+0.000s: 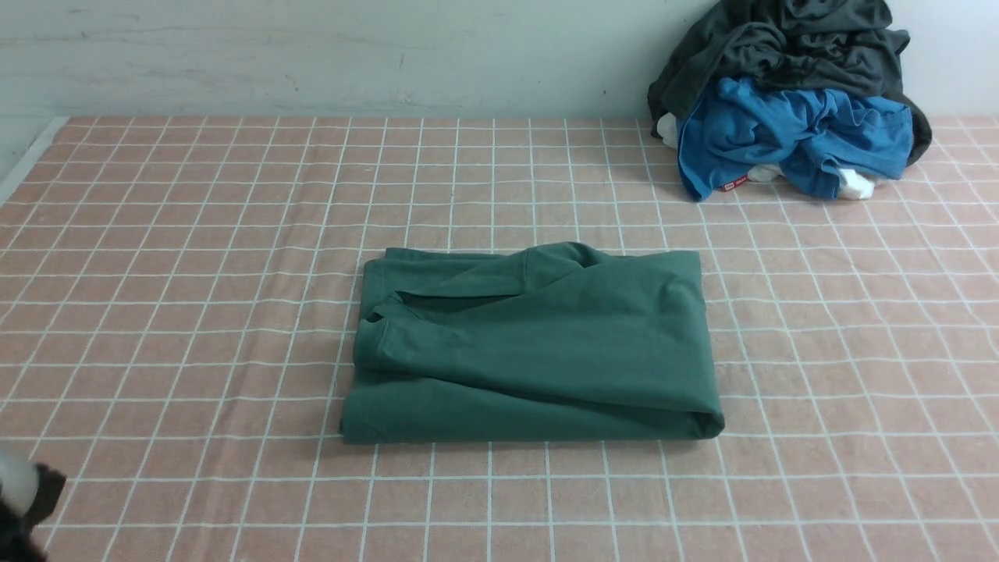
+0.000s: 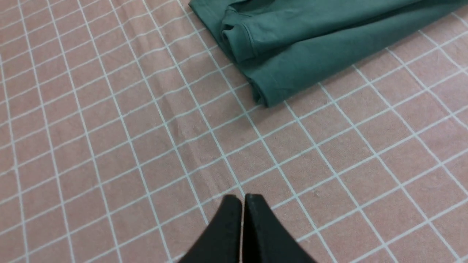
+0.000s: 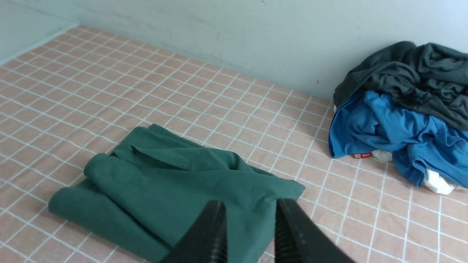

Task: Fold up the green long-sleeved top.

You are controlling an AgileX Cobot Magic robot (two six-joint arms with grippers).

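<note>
The green long-sleeved top (image 1: 531,343) lies folded in the middle of the front view, and neither pincer has hold of it! Start with the right gripper (image 3: 250,204): its two black ribbed fingers (image 3: 215,233) stand apart with a clear gap between them, and nothing sits in that gap, only green fabric showing beyond. It is out of the front view, so how high it hangs over the top I cannot tell. Over to the left gripper (image 2: 243,197): closed tight, black fingertips pressed together on nothing, poised over the bare pink checked cloth (image 2: 109,128), with the nearest corner of the top well apart from it. In the lower left corner of the front view there is a blurred dark and pale shape (image 1: 23,499), too soft to make out. Now the top itself: a compact rectangle, layers stacked, a rounded fold running along its lower edge in the front view and a stitched hem curling over at its left side, with a small tuck of fabric rising at its upper middle. All around it the pink cloth with its white grid spreads flat to the pale wall (image 1: 312,55). Up in the upper right of the front view, against that wall and well apart from the top, sits a heap: the dark grey garment (image 1: 788,43) piled over the bright blue garment (image 1: 788,133), with a white piece (image 1: 855,186) and a small red label (image 1: 735,184) peeking out below.
</note>
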